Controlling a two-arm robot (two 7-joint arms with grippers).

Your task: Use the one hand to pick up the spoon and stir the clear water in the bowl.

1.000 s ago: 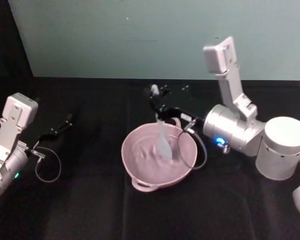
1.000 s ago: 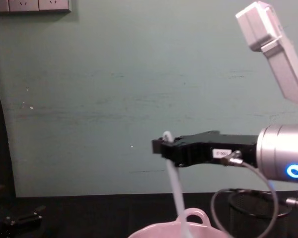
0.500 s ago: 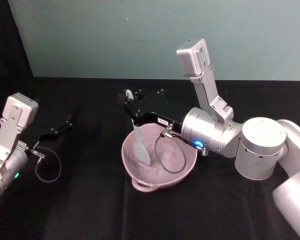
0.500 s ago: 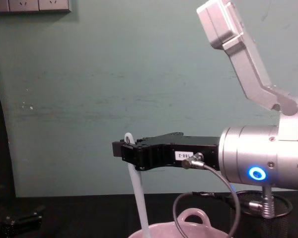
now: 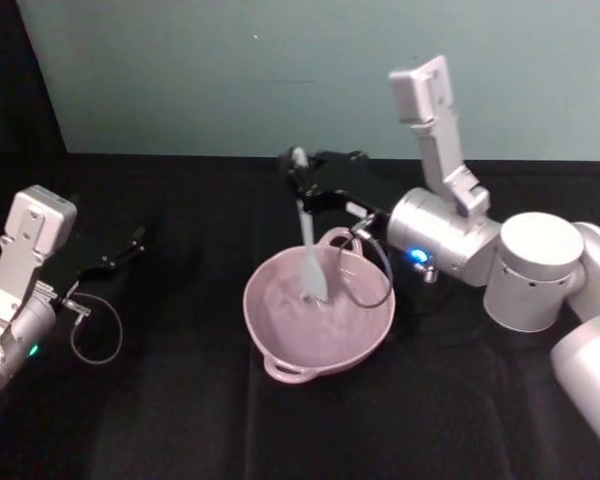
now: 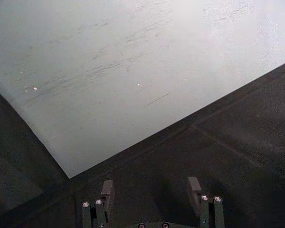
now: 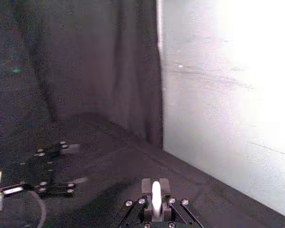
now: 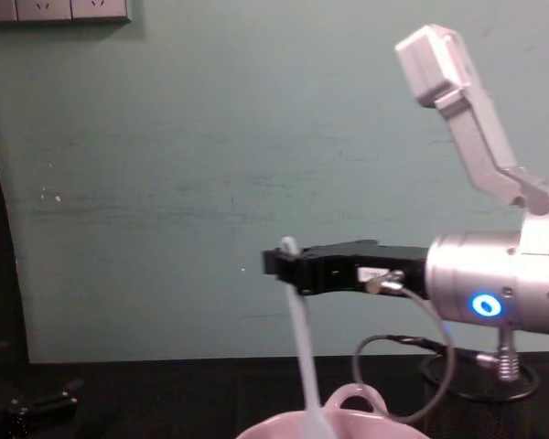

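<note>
Head above, chest side-on; shared bowl

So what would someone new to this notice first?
Most likely the right tool, reaching in from the right and shut on the top of a white spoon that hangs down into the pink bowl. Next comes the glowing blue ring on its silver wrist. The left tool sits open at the far left, away from the bowl.

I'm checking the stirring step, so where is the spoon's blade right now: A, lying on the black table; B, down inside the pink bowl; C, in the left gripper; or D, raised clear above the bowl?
B: the right gripper holds the spoon by its handle's top, and the blade hangs down inside the pink bowl.
</note>
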